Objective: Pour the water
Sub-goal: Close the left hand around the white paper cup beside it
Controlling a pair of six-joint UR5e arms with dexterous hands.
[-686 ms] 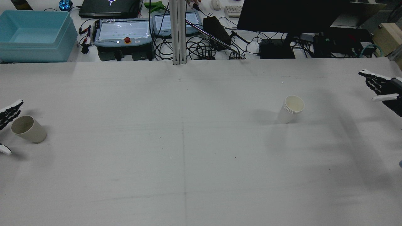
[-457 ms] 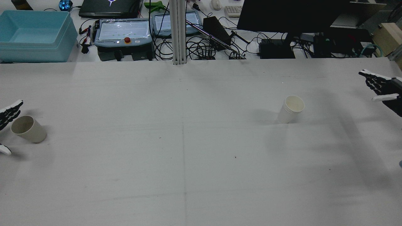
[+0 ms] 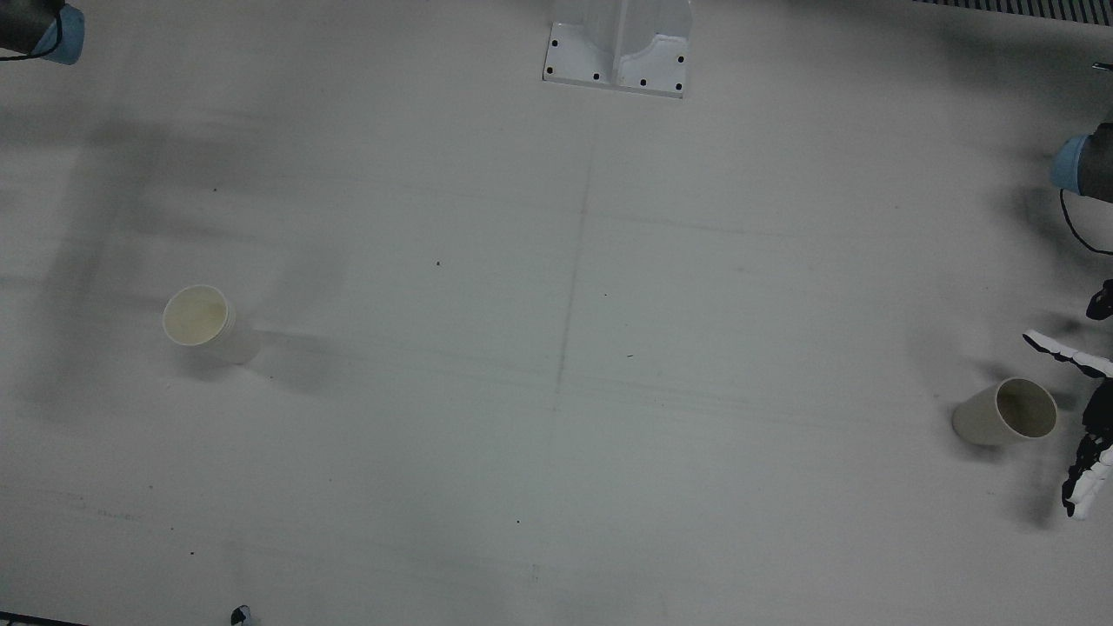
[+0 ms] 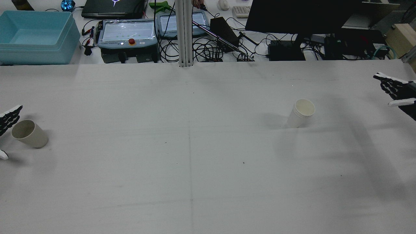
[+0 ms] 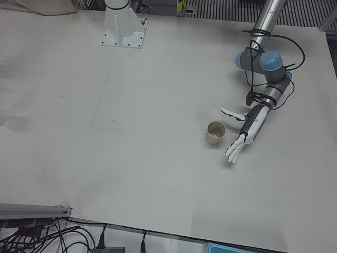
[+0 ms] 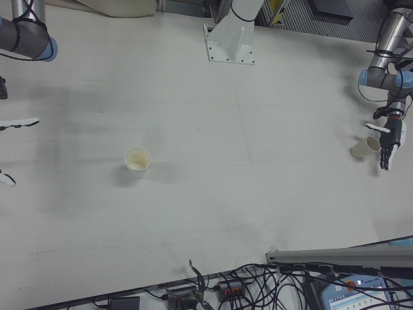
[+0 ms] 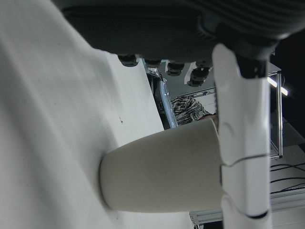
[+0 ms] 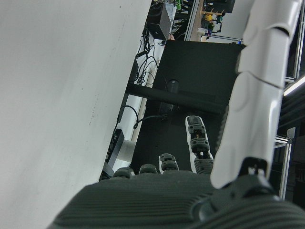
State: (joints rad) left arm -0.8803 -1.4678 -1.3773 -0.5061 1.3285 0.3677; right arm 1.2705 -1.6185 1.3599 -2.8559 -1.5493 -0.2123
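A beige cup [image 4: 29, 134] stands upright near the table's left edge in the rear view; it also shows in the front view [image 3: 1004, 411], left-front view [image 5: 215, 132] and left hand view [image 7: 162, 174]. My left hand [image 4: 3, 125] is open right beside it, fingers spread on either side, not closed on it; it also shows in the left-front view [image 5: 247, 132]. A white paper cup [image 4: 300, 113] stands upright on the right half, also in the right-front view [image 6: 137, 160]. My right hand [image 4: 396, 91] is open and empty at the right edge, far from that cup.
A white post base [image 3: 617, 52] sits at the table's middle on the robot's side. Beyond the far edge are a teal bin [image 4: 35, 35], control boxes [image 4: 126, 32], cables and a black monitor [image 4: 302, 14].
My right hand has drawn back slightly toward the right edge. My left hand has shifted a little at the left edge. Both cups are unmoved.
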